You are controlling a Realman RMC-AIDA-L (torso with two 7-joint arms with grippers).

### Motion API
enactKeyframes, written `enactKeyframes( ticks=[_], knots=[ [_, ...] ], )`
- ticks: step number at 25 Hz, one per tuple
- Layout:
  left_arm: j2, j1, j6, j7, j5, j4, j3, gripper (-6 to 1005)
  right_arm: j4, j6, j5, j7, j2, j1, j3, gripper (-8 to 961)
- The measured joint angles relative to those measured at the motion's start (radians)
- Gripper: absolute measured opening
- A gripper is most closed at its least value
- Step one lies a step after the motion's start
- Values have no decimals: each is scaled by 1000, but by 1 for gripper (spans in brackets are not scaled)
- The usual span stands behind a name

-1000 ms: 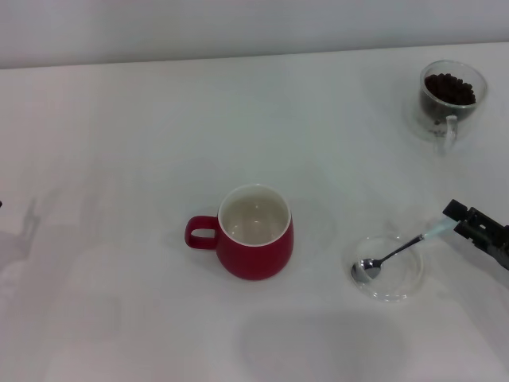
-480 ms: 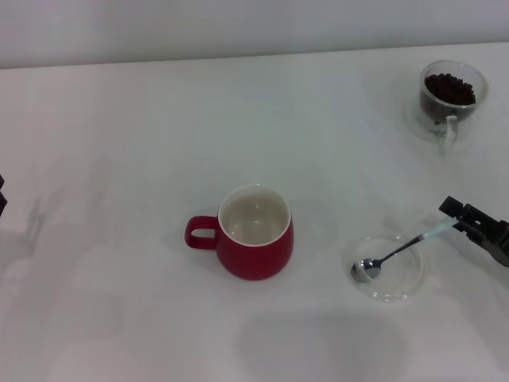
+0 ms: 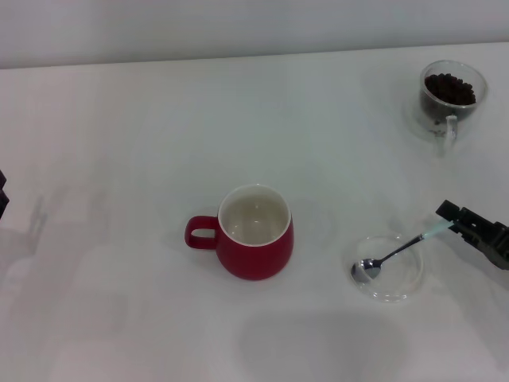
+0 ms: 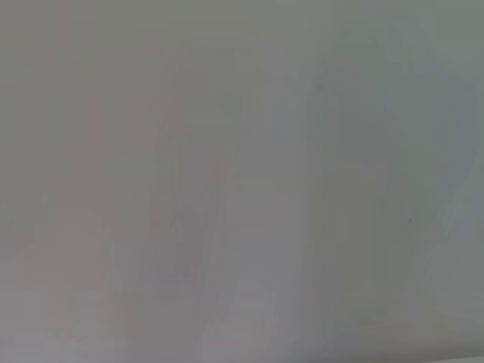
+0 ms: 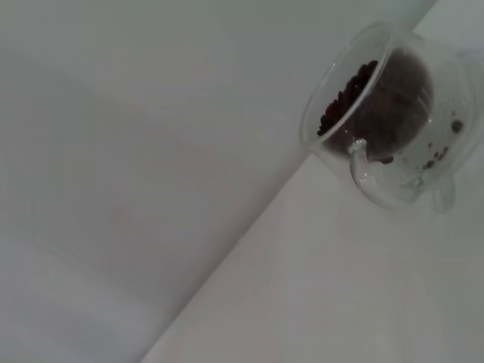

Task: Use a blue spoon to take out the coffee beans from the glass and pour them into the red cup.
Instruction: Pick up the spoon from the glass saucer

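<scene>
Closing on blue spoon [image 3: 395, 255] handle, right gripper [image 3: 450, 217].

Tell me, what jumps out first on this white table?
The red cup stands mid-table, empty, white inside, handle toward the robot's left. Far right at the back, the glass holds dark coffee beans. Nearer, the blue spoon rests its bowl in a shallow clear dish, with the right gripper at its pale handle tip.

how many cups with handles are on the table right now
2. The red cup stands near the table's middle, empty, handle toward the robot's left. The glass of coffee beans stands at the far right corner. None looks hidden.
</scene>
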State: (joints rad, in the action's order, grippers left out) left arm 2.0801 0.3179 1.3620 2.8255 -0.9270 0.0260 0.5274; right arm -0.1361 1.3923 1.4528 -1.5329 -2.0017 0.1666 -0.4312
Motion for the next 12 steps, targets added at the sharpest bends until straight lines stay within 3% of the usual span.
enactKeyframes(
  ticks=[12],
  knots=[
    [0,8,-25,0,4,-1,0,593,13,-10,0,2,0,5,2,459]
  ],
)
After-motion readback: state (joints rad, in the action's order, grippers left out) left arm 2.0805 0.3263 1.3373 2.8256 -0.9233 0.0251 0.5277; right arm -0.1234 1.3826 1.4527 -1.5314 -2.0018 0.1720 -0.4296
